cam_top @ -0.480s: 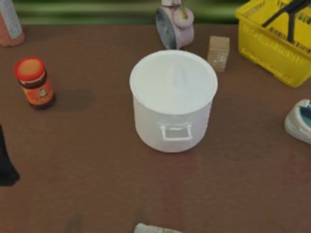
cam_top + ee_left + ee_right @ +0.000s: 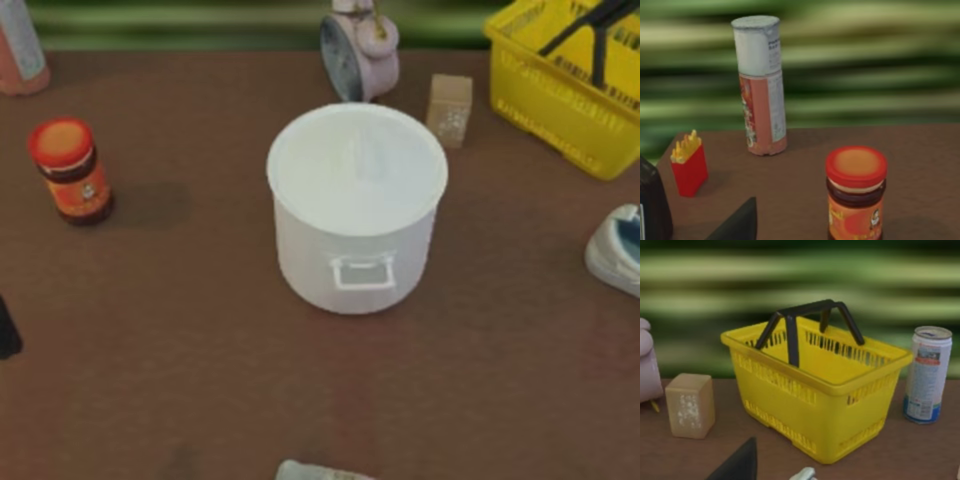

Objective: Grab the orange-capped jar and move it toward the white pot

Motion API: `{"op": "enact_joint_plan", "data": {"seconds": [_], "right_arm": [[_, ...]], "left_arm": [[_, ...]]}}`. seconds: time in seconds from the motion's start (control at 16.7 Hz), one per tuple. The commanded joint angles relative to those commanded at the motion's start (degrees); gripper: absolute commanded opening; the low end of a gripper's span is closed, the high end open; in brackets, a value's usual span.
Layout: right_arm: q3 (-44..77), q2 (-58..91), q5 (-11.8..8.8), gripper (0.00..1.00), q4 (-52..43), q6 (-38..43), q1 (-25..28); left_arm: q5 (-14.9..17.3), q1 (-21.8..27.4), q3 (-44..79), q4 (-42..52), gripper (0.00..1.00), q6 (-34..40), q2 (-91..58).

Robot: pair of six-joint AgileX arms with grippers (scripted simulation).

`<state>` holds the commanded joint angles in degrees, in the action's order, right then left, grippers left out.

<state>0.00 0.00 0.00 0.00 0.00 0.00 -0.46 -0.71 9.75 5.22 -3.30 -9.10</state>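
Orange-capped jar (image 2: 70, 170) stands upright, well left of the white pot (image 2: 357, 205) and apart from it, untouched. Left gripper (image 2: 5, 328) sits at the table's left edge, nearer the camera than the jar; can't tell if its fingers are apart or together; right arm not seen from above. Jar looks rigid, smooth, probably glass, so somewhat slippery and breakable; best squeezed across the labelled body below the cap.

Orange-capped jar (image 2: 70, 170) upright, left of white pot (image 2: 357, 205).
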Motion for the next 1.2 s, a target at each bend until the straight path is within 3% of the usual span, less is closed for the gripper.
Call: {"op": "enact_joint_plan", "data": {"seconds": [0.42,1.2], "right_arm": [[0.0,0.0,0.0,1.0,0.0,0.0,0.0],[0.0,0.0,0.0,1.0,0.0,0.0,0.0]], "left_arm": [[0.22,-0.17,27.89,16.71,1.0,-9.94,-28.33],[1.19,1.11,95.56,58.87,1.0,-34.37,-99.77]]}}
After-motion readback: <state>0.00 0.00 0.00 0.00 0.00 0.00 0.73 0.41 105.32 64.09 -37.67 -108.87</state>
